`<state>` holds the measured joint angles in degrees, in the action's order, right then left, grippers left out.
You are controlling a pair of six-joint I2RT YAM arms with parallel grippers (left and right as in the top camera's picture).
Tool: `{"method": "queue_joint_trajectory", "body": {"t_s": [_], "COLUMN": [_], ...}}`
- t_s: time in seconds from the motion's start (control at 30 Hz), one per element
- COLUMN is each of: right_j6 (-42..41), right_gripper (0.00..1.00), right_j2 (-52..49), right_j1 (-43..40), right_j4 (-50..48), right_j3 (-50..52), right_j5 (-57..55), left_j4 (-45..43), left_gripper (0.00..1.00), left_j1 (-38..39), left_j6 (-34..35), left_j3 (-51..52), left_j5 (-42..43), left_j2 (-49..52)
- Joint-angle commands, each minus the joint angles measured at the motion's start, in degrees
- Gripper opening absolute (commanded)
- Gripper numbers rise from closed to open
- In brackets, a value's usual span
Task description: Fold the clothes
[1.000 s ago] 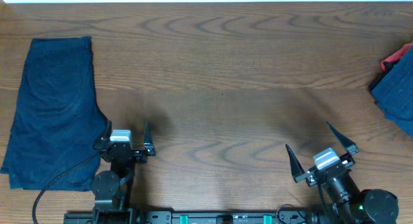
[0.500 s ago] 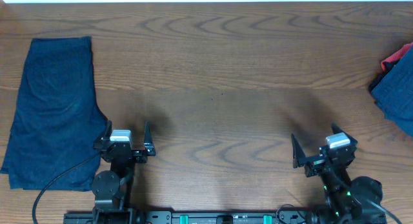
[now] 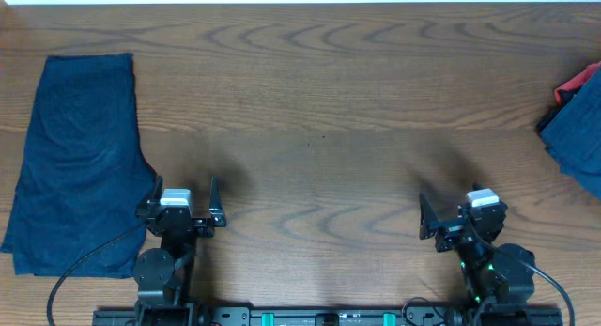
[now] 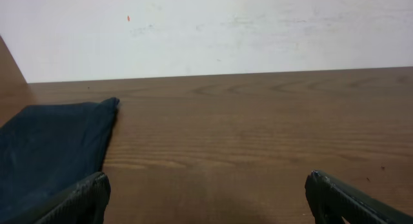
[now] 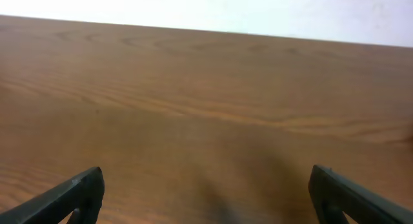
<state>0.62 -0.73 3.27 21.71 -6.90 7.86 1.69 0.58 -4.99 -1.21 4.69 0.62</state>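
Observation:
One of the clothes, a dark navy garment [image 3: 80, 162], lies flat along the table's left side; its edge also shows in the left wrist view [image 4: 51, 146]. More navy clothes [image 3: 575, 143] are piled at the right edge, partly cut off by the frame. My left gripper [image 3: 184, 193] sits near the front edge just right of the flat garment, open and empty [image 4: 206, 198]. At the front right my right gripper [image 3: 455, 211] is open too, with only bare wood between its fingers [image 5: 206, 192].
A red piece of cloth [image 3: 575, 85] pokes out at the top of the right pile. The wooden table [image 3: 319, 110] stretches bare between the two arms. A white wall [image 4: 213, 30] rises behind its far edge.
The right arm has come down lower over the table and swung from an angled pose to pointing straight ahead. The left arm and the clothes have not moved.

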Motion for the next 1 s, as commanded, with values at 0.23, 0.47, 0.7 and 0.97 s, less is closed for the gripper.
{"method": "queue_joint_trajectory", "body": {"t_s": [0.23,0.47,0.7,0.97], "right_j6": [0.3,0.3,0.3,0.3], "right_gripper": [0.99,0.99,0.99,0.99], "right_j2": [0.4,0.4,0.4,0.4], "right_j1": [0.5,0.5,0.4,0.4], "right_j4": [-0.3,-0.3,-0.5,-0.5], "right_j3": [0.6,0.6,0.6,0.6], "right_j5": [-1.0,-1.2,-1.2,-1.2], "left_j4": [1.9,2.0,2.0,2.0], "left_gripper": [0.98,0.98,0.98,0.98], "left_j1": [0.0,0.0,0.0,0.0], "left_j6": [-1.0,-1.0,-1.0,-1.0], "left_j3": [1.0,1.0,1.0,1.0], "left_j5": [0.7,0.7,0.7,0.7], "left_j2": [-0.3,-0.3,-0.3,-0.3]}}
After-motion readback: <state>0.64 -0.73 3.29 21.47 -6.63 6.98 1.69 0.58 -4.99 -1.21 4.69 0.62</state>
